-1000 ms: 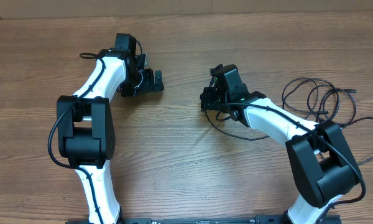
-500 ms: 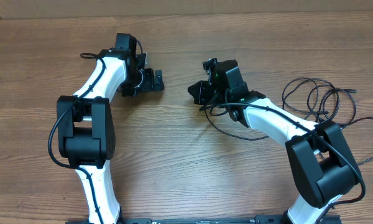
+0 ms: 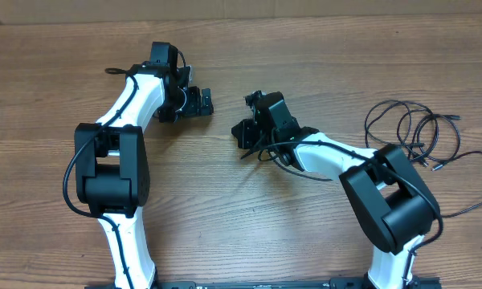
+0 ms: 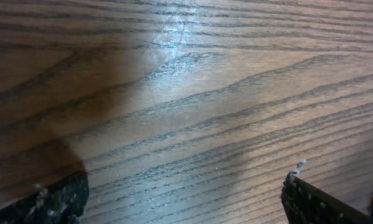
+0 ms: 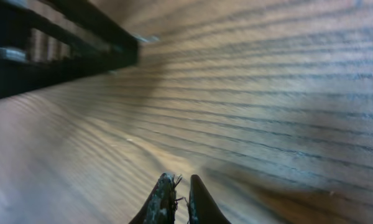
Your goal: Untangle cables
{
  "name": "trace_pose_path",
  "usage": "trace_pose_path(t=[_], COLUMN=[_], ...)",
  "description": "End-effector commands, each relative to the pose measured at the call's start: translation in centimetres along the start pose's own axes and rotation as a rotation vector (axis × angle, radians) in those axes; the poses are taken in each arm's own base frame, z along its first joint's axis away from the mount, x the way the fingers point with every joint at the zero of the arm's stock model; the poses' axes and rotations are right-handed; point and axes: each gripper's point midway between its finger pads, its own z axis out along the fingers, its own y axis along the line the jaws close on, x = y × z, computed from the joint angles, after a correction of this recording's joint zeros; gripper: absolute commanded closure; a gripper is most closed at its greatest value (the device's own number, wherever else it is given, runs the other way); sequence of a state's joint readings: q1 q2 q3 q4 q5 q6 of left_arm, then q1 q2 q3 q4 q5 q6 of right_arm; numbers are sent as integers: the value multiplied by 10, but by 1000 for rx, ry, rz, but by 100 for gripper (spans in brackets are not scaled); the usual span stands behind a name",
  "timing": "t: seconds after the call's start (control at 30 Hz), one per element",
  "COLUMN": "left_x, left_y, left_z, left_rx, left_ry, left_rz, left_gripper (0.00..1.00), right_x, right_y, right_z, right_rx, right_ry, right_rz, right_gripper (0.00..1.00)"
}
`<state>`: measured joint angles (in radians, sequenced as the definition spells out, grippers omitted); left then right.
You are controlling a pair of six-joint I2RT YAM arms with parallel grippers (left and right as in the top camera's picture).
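Note:
The cables are thin black cords lying in loose loops at the right edge of the table in the overhead view. One cord runs left from the loops, under my right arm, up to my right gripper. That gripper is near the table's middle. Its fingers are pressed almost together, with only thin strands showing between them. My left gripper is at the upper left, open and empty, with its fingers wide apart over bare wood.
The table is wood-grained throughout. The thicker black wires of the arms run along both white arms. A dark part of the left gripper shows at the upper left of the right wrist view.
My right gripper has moved left, away from the loops and towards the left gripper, turning as it went, with the cord trailing behind it. The left arm has not moved.

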<state>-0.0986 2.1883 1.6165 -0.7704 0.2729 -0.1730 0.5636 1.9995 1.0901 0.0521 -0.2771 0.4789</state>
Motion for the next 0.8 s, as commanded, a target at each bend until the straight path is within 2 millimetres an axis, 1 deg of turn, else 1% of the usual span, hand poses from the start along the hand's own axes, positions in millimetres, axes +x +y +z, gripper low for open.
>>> trace_pose_path(t=[0.0,0.07,0.2,0.37,0.53,0.63,0.77], left_x=[37,37,37,37,37,37,37], left_y=[11,11,11,11,11,11,11], left_z=[42,42,42,42,42,42,42], left_rx=[-15,-15,-15,-15,-15,-15,-15], left_ry=[130,130,130,130,130,130,130], left_rz=[-14,-15,-14,-15,-14,-14,-14], left_gripper=[1,1,0,0,0,0,1], right_x=[6,8,13,15,14,13,11], right_y=[-12,-17,-35,-57,-77,-82,-82], right_z=[9,12,18,15,8,6,6], right_rx=[26,33,60,107,146,153,149], right_ry=[9,12,27,44,54,51,46], right_rz=[13,38,126,201,271,284,282], right_gripper=[90,87,87,94,95,96,95])
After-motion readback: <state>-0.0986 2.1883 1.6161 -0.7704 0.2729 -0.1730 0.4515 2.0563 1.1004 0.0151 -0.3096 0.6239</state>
